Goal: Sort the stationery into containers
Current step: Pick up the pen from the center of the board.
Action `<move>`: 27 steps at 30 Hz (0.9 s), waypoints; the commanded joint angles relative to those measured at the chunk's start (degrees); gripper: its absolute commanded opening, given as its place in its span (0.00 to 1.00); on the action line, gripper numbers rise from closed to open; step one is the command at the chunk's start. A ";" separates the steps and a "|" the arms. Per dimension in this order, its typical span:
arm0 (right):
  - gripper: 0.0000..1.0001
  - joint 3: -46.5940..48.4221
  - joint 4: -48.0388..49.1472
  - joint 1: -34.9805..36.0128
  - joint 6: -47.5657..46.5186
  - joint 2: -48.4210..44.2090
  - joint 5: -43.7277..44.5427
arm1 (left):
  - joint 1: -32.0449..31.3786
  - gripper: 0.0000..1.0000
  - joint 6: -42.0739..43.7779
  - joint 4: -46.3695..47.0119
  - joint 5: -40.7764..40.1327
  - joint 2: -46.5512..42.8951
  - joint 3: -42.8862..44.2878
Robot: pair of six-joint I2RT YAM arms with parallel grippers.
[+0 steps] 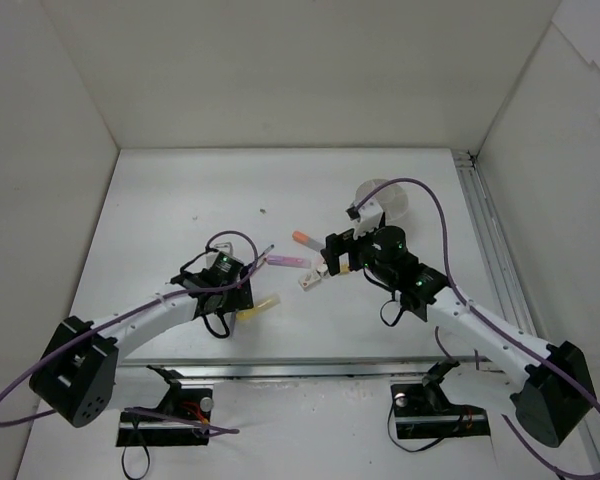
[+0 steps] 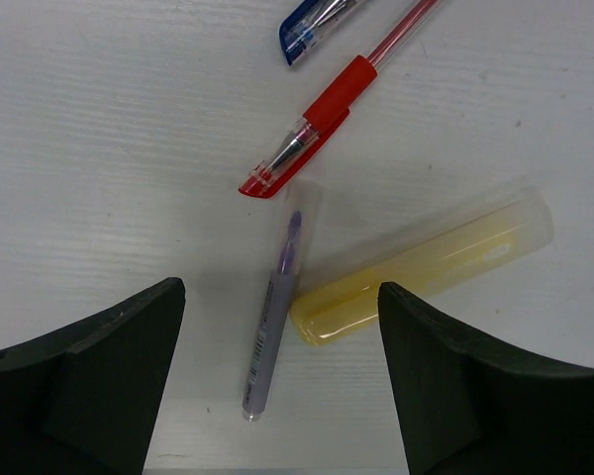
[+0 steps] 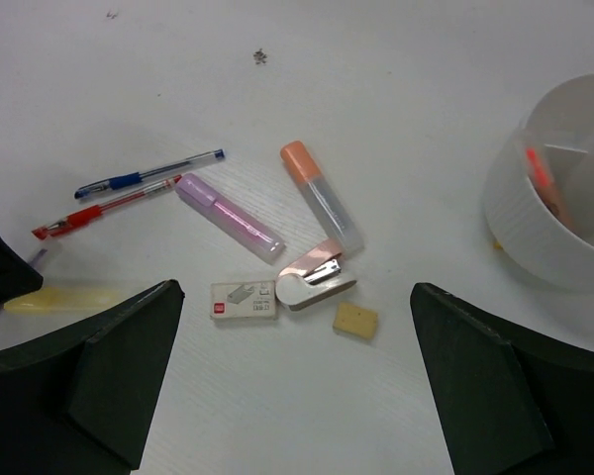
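My left gripper (image 2: 280,289) is open and empty, low over a thin purple pen (image 2: 270,332) with a yellow marker (image 2: 426,267) touching it on the right. A red pen (image 2: 322,114) and a blue pen (image 2: 312,22) lie beyond. My right gripper (image 3: 297,289) is open and empty above a small pink-white stapler (image 3: 317,282), a white staple box (image 3: 245,300) and a tan eraser (image 3: 356,320). A pink marker (image 3: 228,216) and an orange marker (image 3: 322,198) lie just past them. The round white divided dish (image 3: 535,237) at the right holds an orange stick (image 3: 540,178).
In the top view the dish (image 1: 392,205) sits behind the right gripper (image 1: 325,265), and the left gripper (image 1: 245,292) is over the yellow marker (image 1: 260,308). White walls enclose the table on three sides. A metal rail (image 1: 490,250) runs along the right edge.
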 commanded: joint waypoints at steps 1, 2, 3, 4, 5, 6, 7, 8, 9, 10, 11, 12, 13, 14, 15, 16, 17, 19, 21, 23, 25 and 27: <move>0.98 0.25 -1.33 0.55 2.11 -3.67 7.70 | -1.74 0.73 -2.73 0.24 -4.00 3.06 4.26; 0.98 -0.10 -1.59 0.64 2.30 -4.11 9.54 | -1.74 0.71 -2.91 -0.02 -4.35 4.99 4.69; 0.98 -0.36 -1.86 0.73 2.30 -4.63 9.99 | -2.35 0.66 -3.09 -0.20 -4.88 5.79 4.96; 0.98 -0.54 -1.95 0.64 2.56 -4.99 10.52 | -2.36 0.63 -3.35 -0.37 -5.23 6.67 5.31; 0.98 -0.89 -2.04 0.82 2.65 -5.16 11.31 | -2.36 0.60 -3.62 -0.63 -5.41 8.07 5.92; 0.98 -0.89 -2.47 0.73 2.65 -5.43 11.40 | -2.97 0.52 -3.88 -0.81 -5.85 8.60 6.28; 0.98 -0.89 -2.74 0.73 2.65 -5.52 11.58 | -2.98 0.48 -3.97 -0.81 -6.03 9.04 6.71; 0.98 -0.81 -3.09 0.82 2.65 -5.60 11.75 | -2.98 0.44 -4.14 -0.81 -6.29 9.66 6.89; 0.98 -0.72 -3.61 0.91 2.65 -5.69 11.93 | -3.50 0.36 -4.23 -0.81 -6.29 9.84 6.98; 0.98 -0.63 -3.79 0.82 2.74 -5.69 12.28 | -3.50 0.32 -4.23 -0.81 -6.38 10.10 7.07; 0.98 -0.72 -3.97 0.82 2.56 -5.78 12.37 | -3.50 0.28 -4.23 -0.73 -6.47 10.10 7.07; 0.98 -0.72 -4.14 0.82 2.47 -5.78 12.46 | -3.50 0.21 -4.23 -0.72 -6.47 10.10 6.90; 0.98 -0.89 -4.15 0.82 2.47 -6.04 12.63 | -3.50 0.17 -4.32 -0.64 -6.47 9.75 6.81; 0.98 -0.89 -4.23 0.91 2.47 -6.04 12.63 | -3.50 0.08 -4.24 -0.81 -6.64 9.58 6.89; 0.98 -1.07 -4.23 0.91 3.17 -6.39 12.55 | -4.02 0.03 -4.06 -0.73 -6.82 9.40 6.81; 0.98 -1.16 -4.23 0.82 3.70 -6.66 12.11 | -4.03 0.00 -3.88 -0.64 -6.91 8.70 6.63; 0.98 -1.24 -4.23 0.82 4.23 -6.92 11.84 | -4.03 0.00 -3.71 -0.64 -7.43 8.09 6.72; 0.98 -0.98 -4.14 0.73 6.77 -7.45 11.41 | -4.56 0.00 -2.48 -0.29 -8.13 6.34 6.63; 0.98 -0.89 -3.97 0.30 8.36 -7.45 9.13 | -5.08 0.00 -0.82 -0.28 -9.45 5.01 6.80; 0.98 -0.37 -3.10 -0.67 8.71 -6.75 4.12 | -5.08 0.00 0.42 -0.72 -10.41 2.55 7.24; 0.98 0.16 -1.96 -2.08 10.03 -6.49 -0.78 | -5.61 0.00 2.17 -0.46 -10.60 -0.77 7.25; 0.98 -0.19 0.85 -2.69 11.08 -6.22 -4.05 | -6.14 0.00 3.76 0.41 -10.34 -3.59 6.90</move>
